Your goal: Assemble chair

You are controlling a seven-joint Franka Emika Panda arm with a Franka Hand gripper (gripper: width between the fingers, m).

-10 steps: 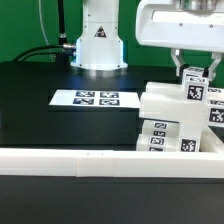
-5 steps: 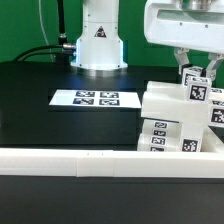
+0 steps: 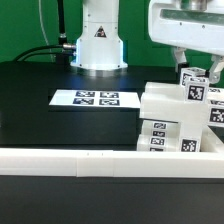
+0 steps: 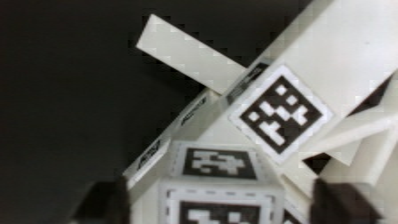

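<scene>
Nearest ran the long white rail (image 3: 90, 158). Behind it, at the exterior view's right, stood the partly built chair (image 3: 172, 122), with the marker board (image 3: 97, 98) farther left. The chair's tagged upright block (image 3: 196, 88) rose directly beneath the gripper (image 3: 193, 68), its long axis vertical. The jaws looked parted around its top; whether they pressed it I cannot tell.

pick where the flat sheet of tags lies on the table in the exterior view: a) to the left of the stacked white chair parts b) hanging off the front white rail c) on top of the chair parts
a: the marker board lies flat on the black table, toward the exterior view's left of the chair parts.
</scene>
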